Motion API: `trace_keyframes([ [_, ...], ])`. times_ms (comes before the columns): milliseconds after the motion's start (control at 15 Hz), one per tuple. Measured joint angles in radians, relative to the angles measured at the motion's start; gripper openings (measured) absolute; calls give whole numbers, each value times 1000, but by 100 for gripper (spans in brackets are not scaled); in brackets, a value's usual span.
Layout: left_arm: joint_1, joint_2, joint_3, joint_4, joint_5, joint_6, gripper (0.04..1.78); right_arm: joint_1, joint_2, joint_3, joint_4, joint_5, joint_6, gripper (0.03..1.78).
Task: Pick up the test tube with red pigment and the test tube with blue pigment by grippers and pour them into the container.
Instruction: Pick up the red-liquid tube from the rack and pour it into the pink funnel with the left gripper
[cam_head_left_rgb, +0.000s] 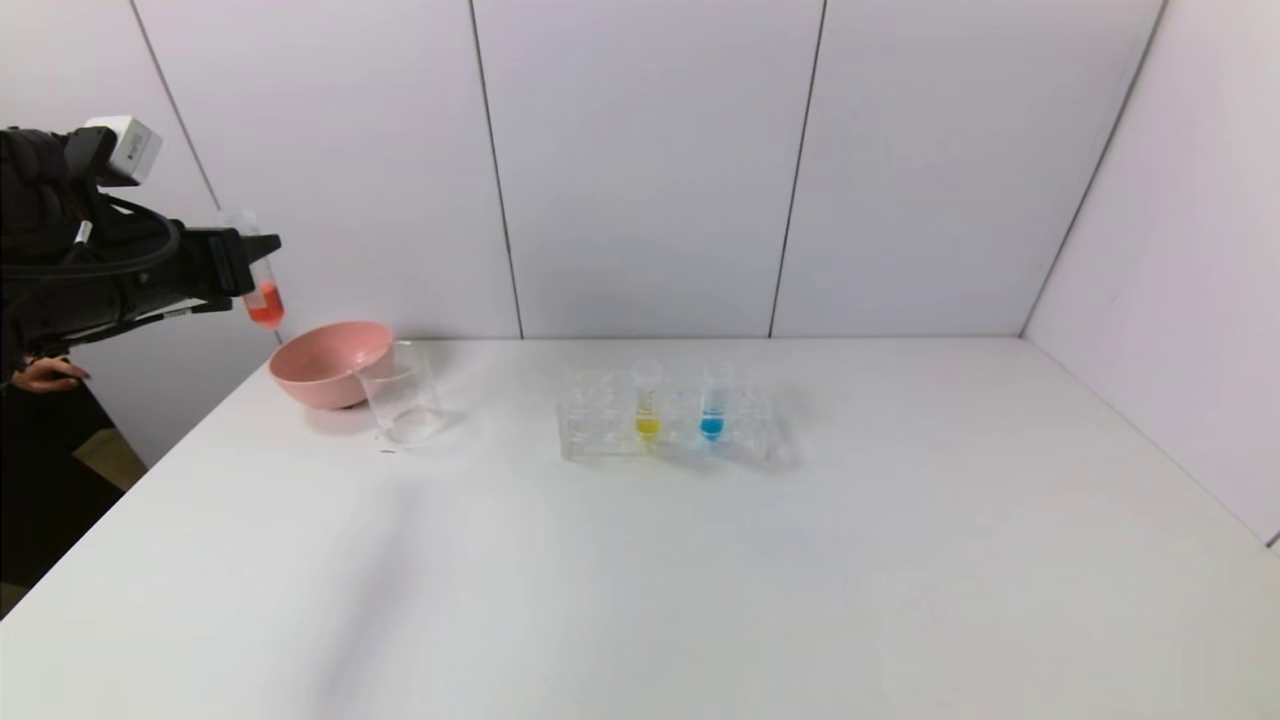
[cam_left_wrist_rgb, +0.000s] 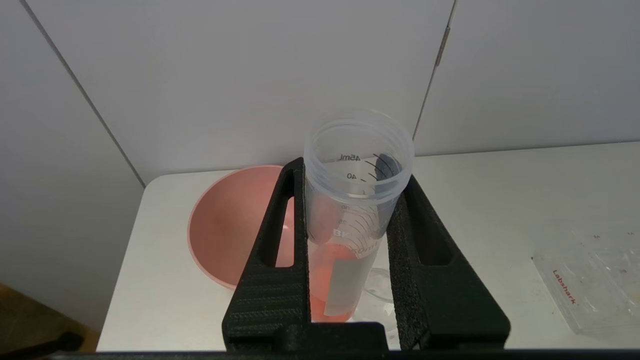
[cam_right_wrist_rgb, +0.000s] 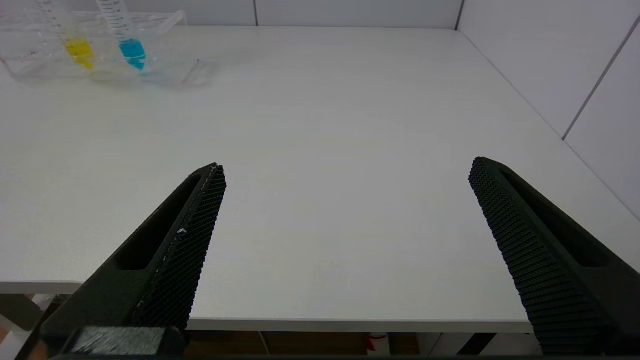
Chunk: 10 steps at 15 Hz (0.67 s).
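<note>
My left gripper is shut on the test tube with red pigment and holds it upright, high above the table's far left, in front of the pink bowl. In the left wrist view the tube sits between the left gripper's fingers, open mouth towards the camera, red liquid at its tip. The clear container stands on the table beside the bowl, below and to the right of the tube. The test tube with blue pigment stands in the clear rack; it also shows in the right wrist view. My right gripper is open and empty above the table's front edge.
A pink bowl stands at the far left, touching the container. A clear tube rack in the table's middle also holds a yellow-liquid tube. White walls enclose the back and right. A person's hand shows at the left edge.
</note>
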Motion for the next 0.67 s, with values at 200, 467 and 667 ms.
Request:
trace_keyframes([
  [200,3,3,3,5,-2,14,46,0,0,0,0,0,0,177],
  [467,15,22,3,7,-44,67,46,0,0,0,0,0,0,177],
  [667,37,29,-14,78,-67,153,46,0,0,0,0,0,0,177],
])
